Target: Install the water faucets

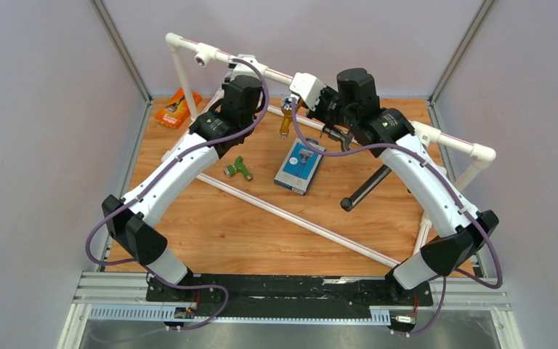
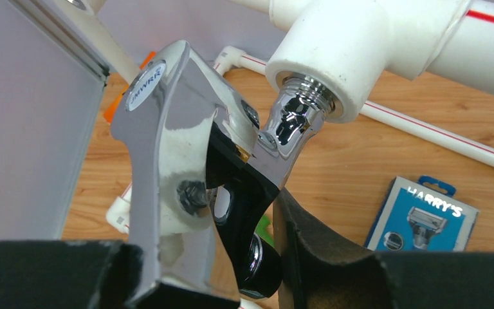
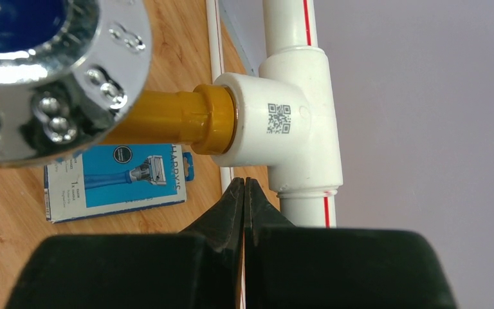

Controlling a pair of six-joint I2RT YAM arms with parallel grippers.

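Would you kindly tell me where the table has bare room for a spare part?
Widest bare wood: between the loose white pipe and the black base plate. A smaller patch: between the Harry's razor box and the black bar. Crowded under the far pipe frame.

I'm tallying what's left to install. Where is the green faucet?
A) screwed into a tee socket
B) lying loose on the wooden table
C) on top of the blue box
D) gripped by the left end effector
B: the green faucet lies on the wooden table left of the blue box, while the left end effector grips the chrome faucet.
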